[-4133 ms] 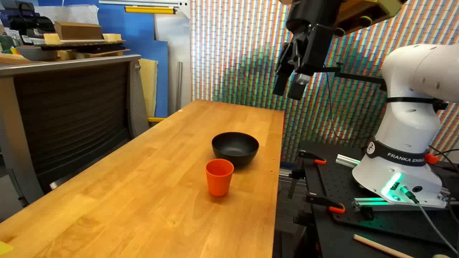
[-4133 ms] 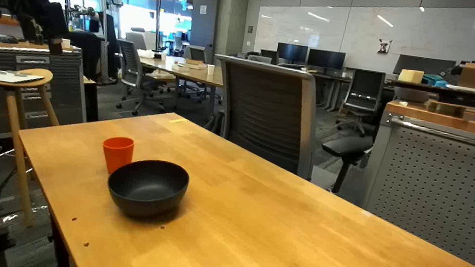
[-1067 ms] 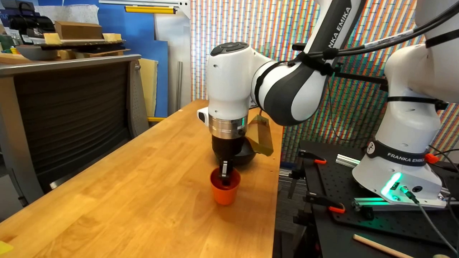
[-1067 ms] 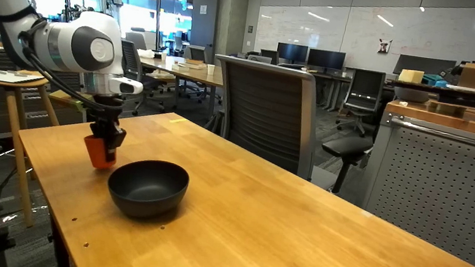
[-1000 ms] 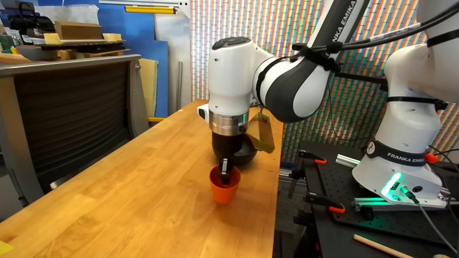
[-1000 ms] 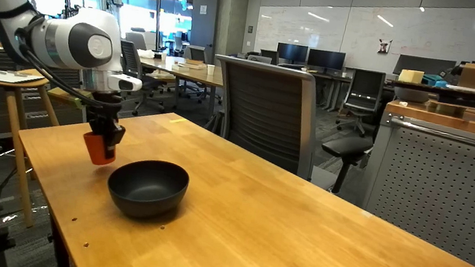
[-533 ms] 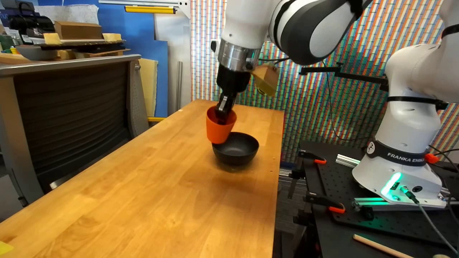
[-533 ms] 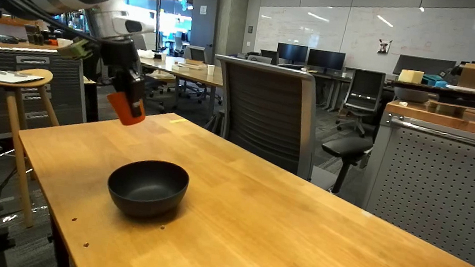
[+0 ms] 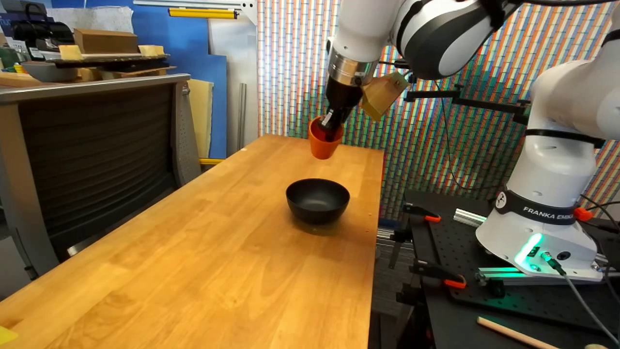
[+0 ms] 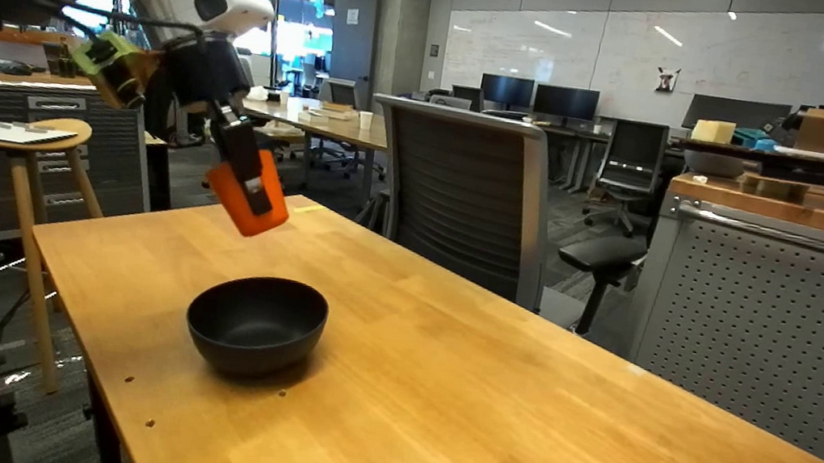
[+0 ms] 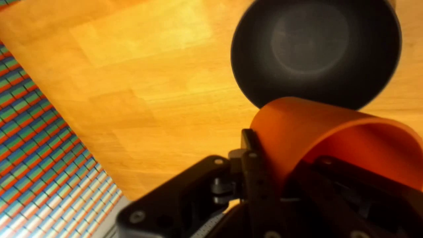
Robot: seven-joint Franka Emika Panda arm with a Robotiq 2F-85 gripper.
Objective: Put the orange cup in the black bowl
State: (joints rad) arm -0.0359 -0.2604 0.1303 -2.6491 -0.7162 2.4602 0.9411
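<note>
From left to right in an exterior view, a dark-backed office chair (image 9: 99,150) is seen beside a wooden table (image 9: 203,252), on which the black bowl (image 9: 317,212) is set upright, nothing visible inside it. Above the table and higher than the bowl, touching neither, the orange cup (image 9: 323,147) is held tilted, mouth uppermost; whether it is squarely over the bowl cannot be told. One side of its wall is pinched by the gripper (image 9: 331,134), with one finger inside the cup and one outside, the jaws brought together to little more than the wall's thickness. The cup is judged light, slightly springy and hard to break, though smooth plastic may pivot in so narrow a pinch. A deep hold on the side wall, well below the rim, is considered sound, best kept gentle. At far right, a white robot base (image 9: 537,237) is seen, lit green.
</note>
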